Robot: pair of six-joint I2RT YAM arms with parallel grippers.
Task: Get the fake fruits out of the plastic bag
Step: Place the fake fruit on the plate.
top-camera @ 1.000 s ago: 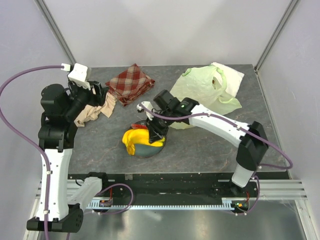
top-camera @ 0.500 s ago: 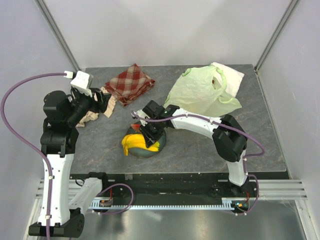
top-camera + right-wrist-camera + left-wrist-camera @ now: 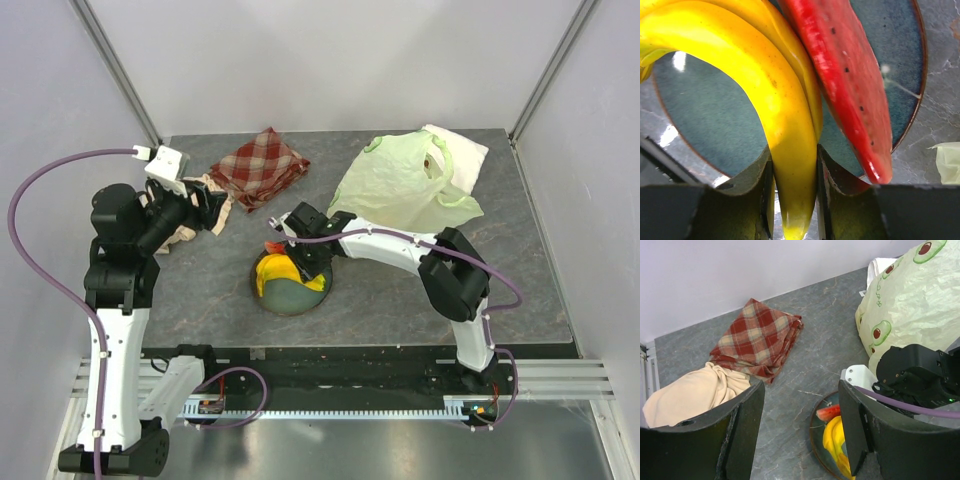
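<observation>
My right gripper [image 3: 792, 175] is clamped on the banana bunch [image 3: 747, 80] over the plate [image 3: 700, 125]; dropped crooked, it could roll off.

Bright, even light is shed from above, soft shadows are cast on the surface [image 3: 390, 300], and glare is seen on the plate [image 3: 715, 125] and banana [image 3: 755, 75].

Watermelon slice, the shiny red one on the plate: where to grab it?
Probably across the narrow middle of the red plastic watermelon slice, coming from above: it lies long and thin on the blue plate, with yellow plastic bananas crowding one side.
</observation>
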